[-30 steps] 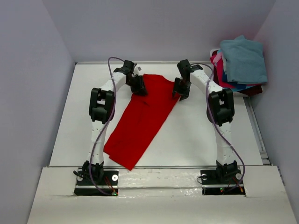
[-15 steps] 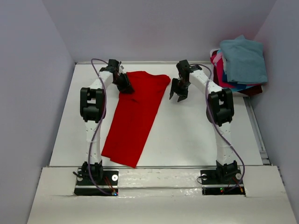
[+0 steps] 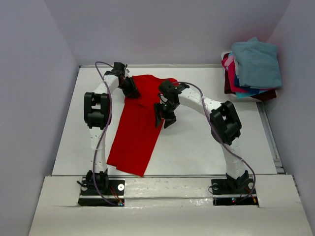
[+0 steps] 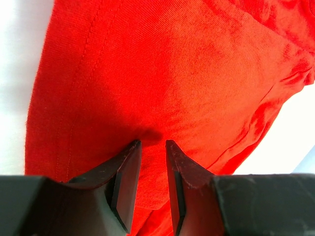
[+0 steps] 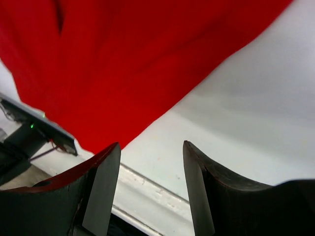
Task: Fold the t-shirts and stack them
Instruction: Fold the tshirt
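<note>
Grip status, left to right. My left gripper (image 3: 130,88) (image 4: 151,142) sits at 11 o'clock on the flat white table (image 3: 206,142). Its jaws are part open, with nothing between them, just over the bright red cloth t-shirt (image 3: 135,130) (image 4: 162,73), at the far left corner of the cloth. The red t-shirt lies flat as a long, narrow folded strip, running from 12 o'clock near the far table edge down to 7 o'clock near my left base. At the strip's 3 o'clock edge, toward its far end, my right gripper (image 3: 164,118) (image 5: 151,145) hangs over the cloth border. Its jaws are released and spread, with nothing between them; past the fingertips the wrist view shows bare table and red cloth. At 2 o'clock, well apart from both grippers, the pile of folded cloth t-shirts (image 3: 253,69) rests at the far right corner, with teal-blue on top and pink, blue and dark maroon below.
</note>
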